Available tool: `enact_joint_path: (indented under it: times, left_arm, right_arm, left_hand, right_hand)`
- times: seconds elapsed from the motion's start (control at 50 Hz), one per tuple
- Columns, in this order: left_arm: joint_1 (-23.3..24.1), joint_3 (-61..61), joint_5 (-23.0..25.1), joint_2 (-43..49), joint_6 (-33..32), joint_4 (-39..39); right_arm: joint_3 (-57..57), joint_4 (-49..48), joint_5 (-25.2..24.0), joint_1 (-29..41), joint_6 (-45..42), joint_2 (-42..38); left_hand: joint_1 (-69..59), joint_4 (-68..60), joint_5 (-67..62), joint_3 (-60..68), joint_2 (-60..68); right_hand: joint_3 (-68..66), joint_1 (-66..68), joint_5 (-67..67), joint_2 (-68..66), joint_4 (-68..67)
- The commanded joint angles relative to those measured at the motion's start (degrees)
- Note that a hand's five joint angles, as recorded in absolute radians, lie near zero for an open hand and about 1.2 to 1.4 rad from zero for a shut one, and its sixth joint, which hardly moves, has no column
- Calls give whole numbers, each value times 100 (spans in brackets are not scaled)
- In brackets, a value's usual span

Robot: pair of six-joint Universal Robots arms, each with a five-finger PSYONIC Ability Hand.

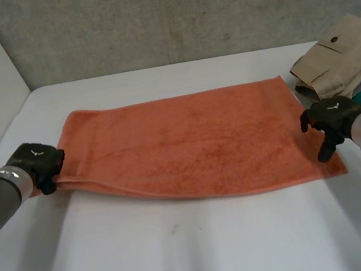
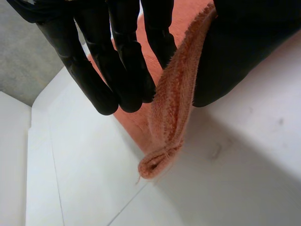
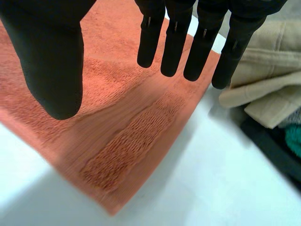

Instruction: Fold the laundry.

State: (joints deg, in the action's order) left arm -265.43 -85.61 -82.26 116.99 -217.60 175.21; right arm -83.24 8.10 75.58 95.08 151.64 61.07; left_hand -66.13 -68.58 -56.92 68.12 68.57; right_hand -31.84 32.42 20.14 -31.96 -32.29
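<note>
Two corners matter: the left hand [image 1: 37,165] is pinching the 8 o'clock corner of the orange towel [image 1: 189,144] lying on the bench [image 1: 185,251]. The right hand [image 1: 332,118], spread open, is hovering over the 4 o'clock corner and needs a matching pinch before lifting.

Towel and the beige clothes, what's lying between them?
Just a bare strip of white table separates the towel from the beige clothes; the right wrist view shows it.

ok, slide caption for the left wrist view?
Left hand pinches the orange towel corner between fingers and thumb, over the white table.
</note>
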Motion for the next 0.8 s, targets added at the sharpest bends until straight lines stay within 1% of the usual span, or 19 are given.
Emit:
enact_joint_path:
  times: [0.02,0.06,0.18,0.28,0.36,0.42,0.52,0.64,0.72,0.74,0.8]
  left_arm:
    - [18,167,-1,79,87,5]
    - [9,220,-18,114,87,5]
    - [-17,299,-9,184,87,-13]
    - [-26,308,8,193,87,-22]
    - [-35,308,-1,184,87,-13]
    - [-44,308,-1,167,78,-22]
    - [-53,291,-9,132,78,-39]
    - [-61,229,-18,35,78,-92]
    - [-88,141,-9,-79,69,-118]
    - [-114,98,-1,-114,69,-136]
    - [-140,10,8,-185,60,-180]
  right_arm:
    - [-684,-133,-324,-218,94,248]
    - [-869,-308,-447,-297,-20,239]
    - [-1212,-1063,-509,-403,-205,178]
    - [-1353,-1757,-562,-350,-337,-50]
    - [-1309,-2022,-545,-280,-486,-235]
    - [-1274,-2049,-562,-262,-592,-323]
    - [-1213,-2224,-527,-271,-575,-341]
    - [-1133,-2489,-509,-271,-381,-315]
    - [-1046,-2445,-518,-280,-311,-376]
    - [-1028,-2393,-544,-306,-328,-368]
    - [-1010,-2226,-553,-332,-328,-332]
  left_hand:
    - [-1387,-1142,-1308,1188,1143]
    - [-1387,-1142,-1308,1188,1143]
    - [-1387,-1142,-1308,1188,1143]
    - [-1387,-1142,-1308,1188,1143]
    - [-1387,-1142,-1308,1188,1143]
    - [-1387,-1142,-1308,1188,1143]
    - [-1387,-1142,-1308,1188,1143]
    - [-1387,-1142,-1308,1188,1143]
    - [-1387,-1142,-1308,1188,1143]
    - [-1387,-1142,-1308,1188,1143]
    - [-1387,-1142,-1308,1188,1143]
  right_hand:
    - [-306,248,475,-294,-260]
    - [-490,433,660,-478,-445]
    - [-743,685,912,-731,-697]
    - [-827,769,997,-815,-782]
    - [-911,854,1081,-899,-866]
    - [-1079,1021,1248,-1067,-1033]
    - [-2355,2297,2524,-2343,-2309]
    - [-3013,2955,3182,-3001,-2968]
    - [-4590,4532,4760,-4578,-4545]
    - [-4814,4756,4984,-4802,-4769]
    - [-4816,4758,4986,-4804,-4771]
